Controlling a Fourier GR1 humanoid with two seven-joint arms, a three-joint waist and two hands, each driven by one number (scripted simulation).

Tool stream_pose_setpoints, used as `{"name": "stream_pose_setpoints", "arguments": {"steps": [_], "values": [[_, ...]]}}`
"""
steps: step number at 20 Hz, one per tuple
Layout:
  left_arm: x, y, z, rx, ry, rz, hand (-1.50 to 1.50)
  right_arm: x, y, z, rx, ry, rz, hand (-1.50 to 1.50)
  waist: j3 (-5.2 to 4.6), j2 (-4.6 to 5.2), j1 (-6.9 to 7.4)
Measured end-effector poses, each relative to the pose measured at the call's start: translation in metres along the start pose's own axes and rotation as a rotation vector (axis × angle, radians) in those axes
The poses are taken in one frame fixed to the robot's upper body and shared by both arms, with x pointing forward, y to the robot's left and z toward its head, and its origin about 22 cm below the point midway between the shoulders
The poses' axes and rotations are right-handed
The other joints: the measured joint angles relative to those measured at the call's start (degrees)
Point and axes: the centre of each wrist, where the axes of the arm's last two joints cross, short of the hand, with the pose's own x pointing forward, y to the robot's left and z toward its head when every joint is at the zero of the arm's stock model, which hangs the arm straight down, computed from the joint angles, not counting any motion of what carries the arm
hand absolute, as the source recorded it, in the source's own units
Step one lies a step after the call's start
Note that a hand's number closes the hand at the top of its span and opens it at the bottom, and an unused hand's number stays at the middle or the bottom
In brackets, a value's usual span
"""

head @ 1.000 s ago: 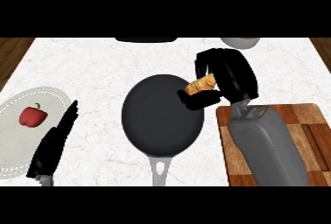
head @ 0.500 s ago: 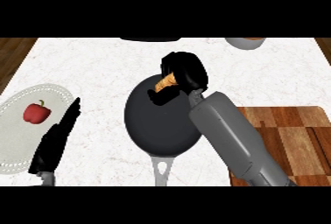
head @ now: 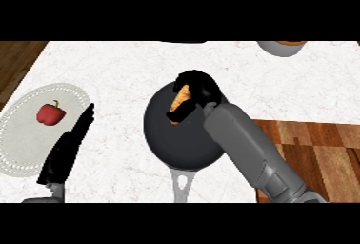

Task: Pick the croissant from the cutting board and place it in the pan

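Note:
My right hand is curled round the golden croissant, which shows between its fingers and thumb. The hand hovers over the far part of the dark round pan, whose grey handle points toward me. The wooden cutting board lies at the right, partly behind my right forearm, with nothing visible on it. My left hand rests at the lower left, fingers straight, beside the plate.
A white plate at the left holds a red bell pepper. A grey bowl sits at the far right edge of the counter, and a dark object shows at the far middle edge.
My right hand has carried the croissant leftward from near the cutting board to above the pan. The left hand has stayed still.

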Motion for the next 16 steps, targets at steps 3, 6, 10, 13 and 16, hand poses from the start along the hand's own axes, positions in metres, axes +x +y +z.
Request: {"name": "stream_pose_setpoints", "arguments": {"steps": [3,6,10,13,16], "values": [[0.002,-0.005,-0.001,-0.013,-0.006,0.004,0.00,-0.005,0.001,-0.002,0.029,0.023,-0.138,-1.50,0.03,0.05,0.53],[0.006,-0.005,-0.005,-0.013,-0.011,0.003,0.00,-0.005,0.002,-0.002,-0.016,-0.012,-0.255,-1.50,0.05,0.07,0.60],[0.001,-0.006,-0.006,-0.006,0.000,0.004,0.00,-0.005,0.001,-0.002,-0.144,-0.076,-0.378,-1.50,0.05,-0.07,0.08],[0.000,-0.004,-0.007,-0.001,0.002,0.005,0.00,-0.007,-0.003,-0.004,-0.246,-0.086,-0.466,-1.50,0.04,-0.15,-0.53],[-0.003,0.001,-0.003,0.011,0.007,0.003,0.00,-0.013,-0.006,-0.007,-0.348,-0.054,-0.548,-1.50,0.03,-0.35,-1.21]]}}
